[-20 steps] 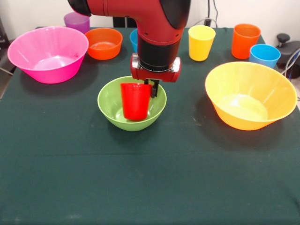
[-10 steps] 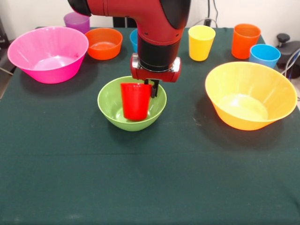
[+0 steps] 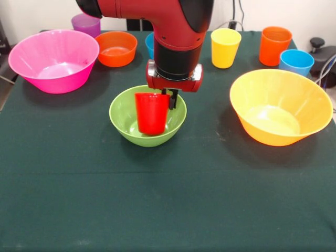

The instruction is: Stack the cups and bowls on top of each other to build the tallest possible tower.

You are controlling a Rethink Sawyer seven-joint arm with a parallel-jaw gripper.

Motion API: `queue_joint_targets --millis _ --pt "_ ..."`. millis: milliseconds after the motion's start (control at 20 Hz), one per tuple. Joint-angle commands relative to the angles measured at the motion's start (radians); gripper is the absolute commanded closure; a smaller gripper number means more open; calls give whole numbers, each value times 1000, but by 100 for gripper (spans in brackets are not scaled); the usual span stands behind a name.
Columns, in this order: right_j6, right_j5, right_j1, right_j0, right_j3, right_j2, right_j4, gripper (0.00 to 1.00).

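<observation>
The red cup [image 3: 151, 112] is standing upright inside the green bowl [image 3: 126, 123], in the middle of the table [image 3: 168, 199]. The gripper [image 3: 169, 100] is hanging just above it, at the cup's rim on the side towards the yellow-orange bowl [image 3: 283, 107]; one dark finger [image 3: 172, 100] is lying against that rim. The claw is gripping the cup by the rim. If it is rising while closed on the rim, it may be dragging the cup out or tipping it over.
</observation>
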Motion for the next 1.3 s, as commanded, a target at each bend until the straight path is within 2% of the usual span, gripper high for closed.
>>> queue_joint_targets --millis 50,1300 --pt "-18 -65 67 16 8 9 -78 100" --pt "-40 -14 62 11 -10 18 -63 100"
